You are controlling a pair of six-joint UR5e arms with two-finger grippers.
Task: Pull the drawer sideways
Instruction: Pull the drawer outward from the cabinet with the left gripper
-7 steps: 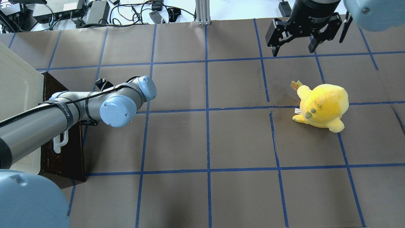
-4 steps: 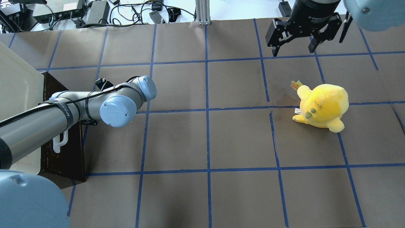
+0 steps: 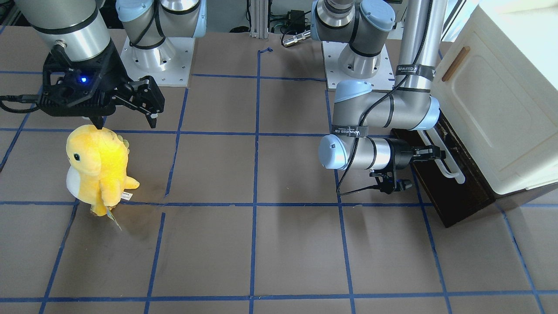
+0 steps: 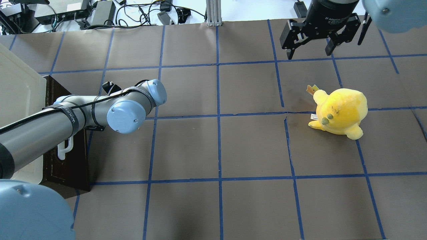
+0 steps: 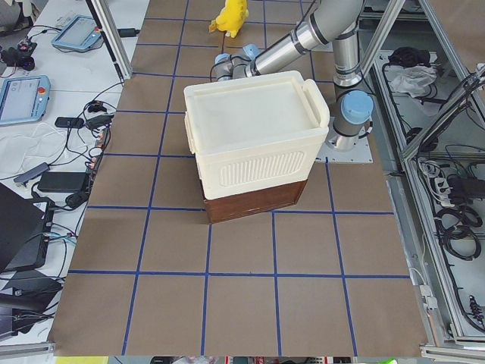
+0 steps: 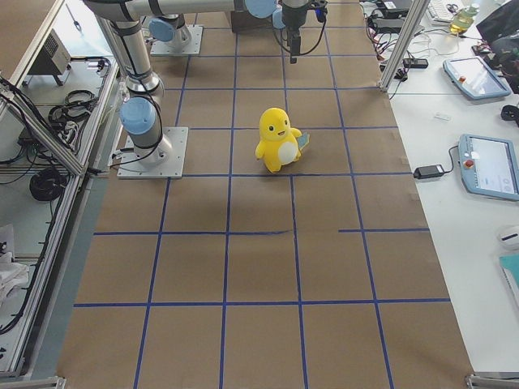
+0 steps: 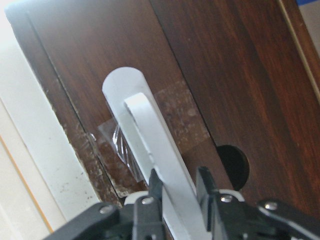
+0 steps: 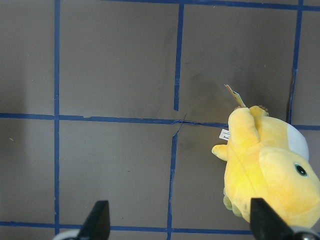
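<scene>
Table: brown paper with blue tape squares is being seen all over the table point(image 4: 233, 146).
Box: a cream box point(image 3: 501, 109) is being kept at the robot's left end of the table.
Drawer: the drawer point(image 3: 442, 196) is being seen at the bottom of the box, with its dark brown front turned to the middle of the table. How far it is being pulled out cannot be told.
Bar: the white bar point(image 7: 155, 140) on the drawer front is being held near its middle.
Left gripper: the left gripper point(image 7: 176, 185) is being kept sideways, low by the table. Its two fingers are being pressed on both sides of the bar.
Right gripper: the right gripper point(image 4: 310, 53) is being held up over the far right part of the table. Its fingers are being kept spread wide apart.
Toy: a yellow toy point(image 4: 340, 111) is being left standing on the table, near the right gripper and well apart from the drawer.
Wires: black wires point(image 4: 143, 13) are being kept past the far edge of the table.
</scene>
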